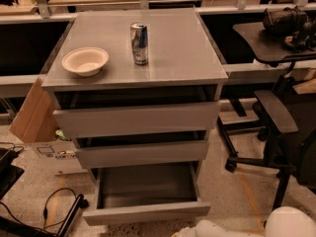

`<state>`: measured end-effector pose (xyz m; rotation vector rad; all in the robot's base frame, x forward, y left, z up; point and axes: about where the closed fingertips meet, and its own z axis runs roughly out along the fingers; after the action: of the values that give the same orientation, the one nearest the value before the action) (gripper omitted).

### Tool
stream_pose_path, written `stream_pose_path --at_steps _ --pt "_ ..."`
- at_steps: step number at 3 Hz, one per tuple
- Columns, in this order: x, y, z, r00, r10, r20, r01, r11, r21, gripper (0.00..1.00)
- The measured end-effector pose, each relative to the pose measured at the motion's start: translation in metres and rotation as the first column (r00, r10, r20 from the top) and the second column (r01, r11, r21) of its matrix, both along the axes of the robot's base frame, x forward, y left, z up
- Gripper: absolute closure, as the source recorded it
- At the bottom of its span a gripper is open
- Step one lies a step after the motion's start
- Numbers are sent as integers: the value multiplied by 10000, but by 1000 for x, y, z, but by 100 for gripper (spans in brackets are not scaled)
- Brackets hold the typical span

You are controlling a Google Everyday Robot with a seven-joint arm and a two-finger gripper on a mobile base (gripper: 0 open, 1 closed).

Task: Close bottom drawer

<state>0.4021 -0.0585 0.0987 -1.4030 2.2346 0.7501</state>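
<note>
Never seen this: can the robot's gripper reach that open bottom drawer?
Probably yes: nothing blocks the bottom drawer front, and the white arm is close by. The gripper itself is out of view.
</note>
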Motion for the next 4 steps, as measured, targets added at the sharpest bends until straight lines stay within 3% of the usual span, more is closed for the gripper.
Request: stream_pose_path --at_steps 1,3,4 --pt "0 0 0 10000 0 0 0 10000 0 100" --pt "100 16 17 9951 563 816 -599 9973 421 100" --pt "102 16 17 9950 547 837 -584 9974 430 100"
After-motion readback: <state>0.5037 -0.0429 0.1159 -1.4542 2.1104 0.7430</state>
